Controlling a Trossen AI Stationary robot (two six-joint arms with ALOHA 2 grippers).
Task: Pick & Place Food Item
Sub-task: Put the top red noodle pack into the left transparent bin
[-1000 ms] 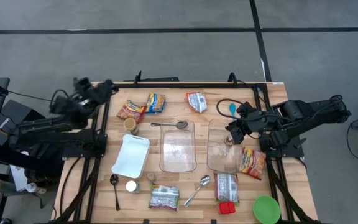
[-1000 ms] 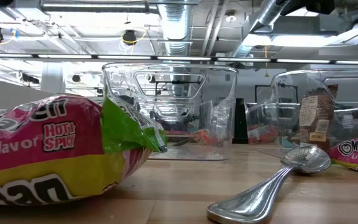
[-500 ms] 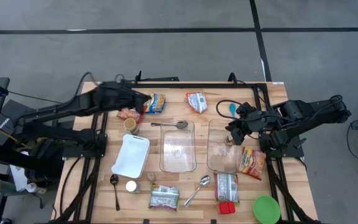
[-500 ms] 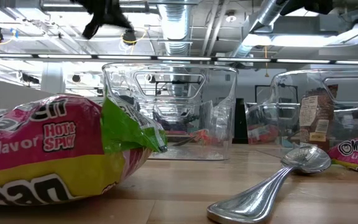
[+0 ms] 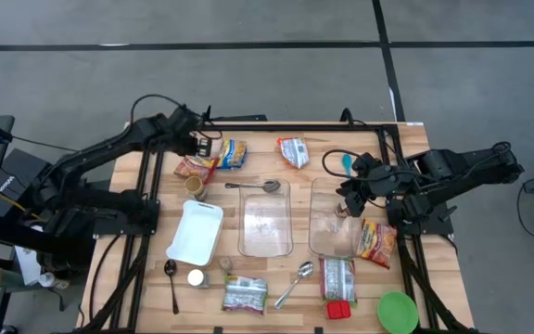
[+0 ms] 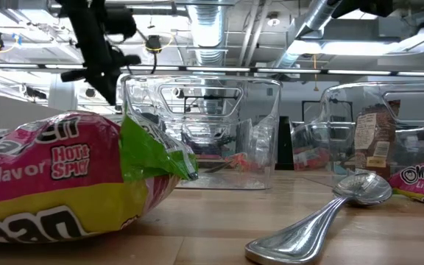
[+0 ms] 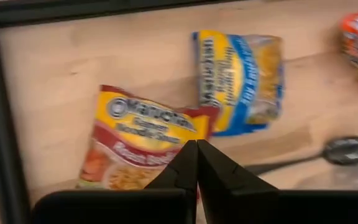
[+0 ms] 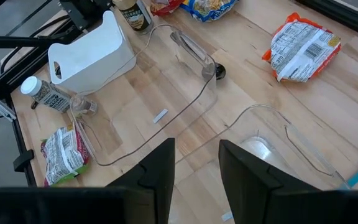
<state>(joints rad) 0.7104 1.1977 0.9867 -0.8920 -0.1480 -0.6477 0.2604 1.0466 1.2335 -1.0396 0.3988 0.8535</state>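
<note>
1. We found the left pincer (image 7: 197,163) clenched, fingertips pressed together with nothing between them, poised above the red-and-yellow noodle packet (image 7: 143,146) at the far left of the bench (image 5: 323,158).
2. We saw that packet lying flat on the bench, its corner touching the blue-and-yellow noodle packet (image 7: 238,81) just beside it.
3. We noted the right pincer (image 8: 196,163) partly spread and holding nothing, hanging over the right clear container (image 5: 334,218).
4. We logged a spoon (image 5: 258,186) lying at the far edge of the left clear container (image 5: 265,218).
</note>
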